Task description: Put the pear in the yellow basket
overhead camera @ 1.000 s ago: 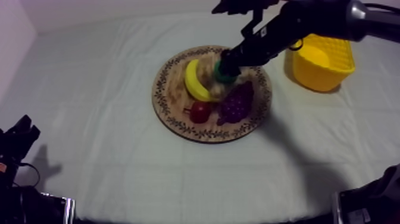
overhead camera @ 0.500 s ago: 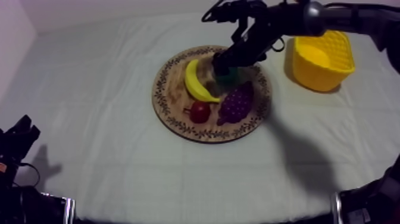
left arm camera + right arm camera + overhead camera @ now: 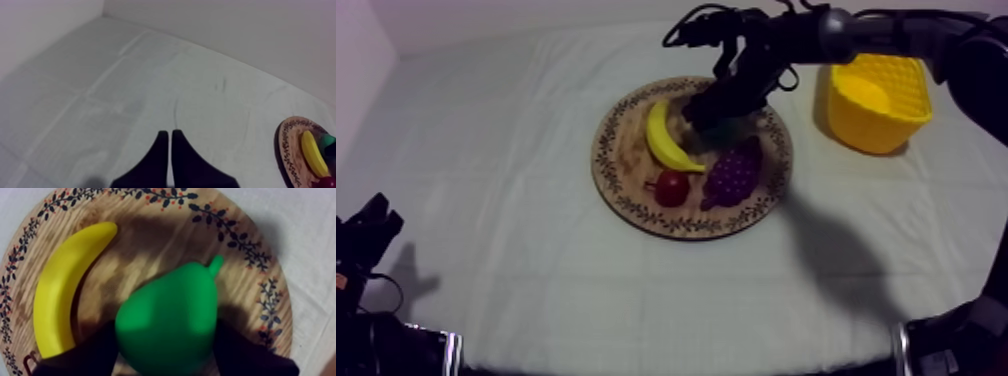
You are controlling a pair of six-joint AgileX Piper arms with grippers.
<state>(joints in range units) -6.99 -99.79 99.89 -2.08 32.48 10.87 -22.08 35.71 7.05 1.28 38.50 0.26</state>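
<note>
Over the round wooden board with the patterned rim, the right gripper is clamped on the green toy pear, one black finger on each flank. The pear is smooth, plump and bright green, with a stubby stem. A long yellow banana lies just beside it. A purple bunch of grapes and a small red fruit share the board. The yellow basket sits well apart. The left gripper is pressed together over the grey-white cloth.
</note>
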